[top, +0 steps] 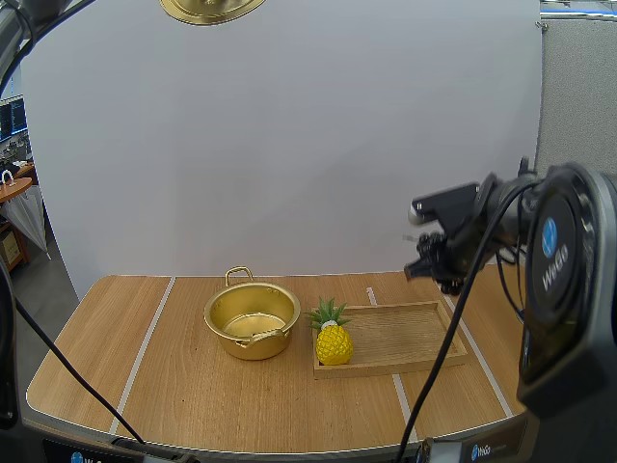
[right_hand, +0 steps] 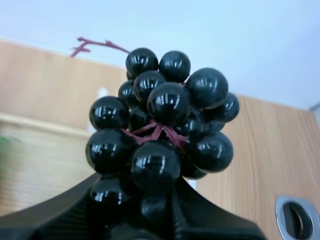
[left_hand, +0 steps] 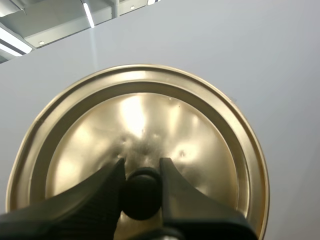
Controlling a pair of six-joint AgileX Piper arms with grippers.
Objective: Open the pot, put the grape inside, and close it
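Left gripper (left_hand: 141,175) pinches lid (left_hand: 145,125) by knob (left_hand: 141,197), high at pot's 12 o'clock | pot (top: 253,323) open | pineapple (top: 333,342) on tray (top: 415,338) at pot's 3 o'clock | right gripper (right_hand: 145,205) pinches grapes (right_hand: 160,135), above tray | step: loading grapes; you likely next carry them toward 9 o'clock, over pot, then release.

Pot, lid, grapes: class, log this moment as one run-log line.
pot: open, on table | lid: held by knob in left gripper | grapes: in right gripper, raised near tray | next: likely grapes into pot
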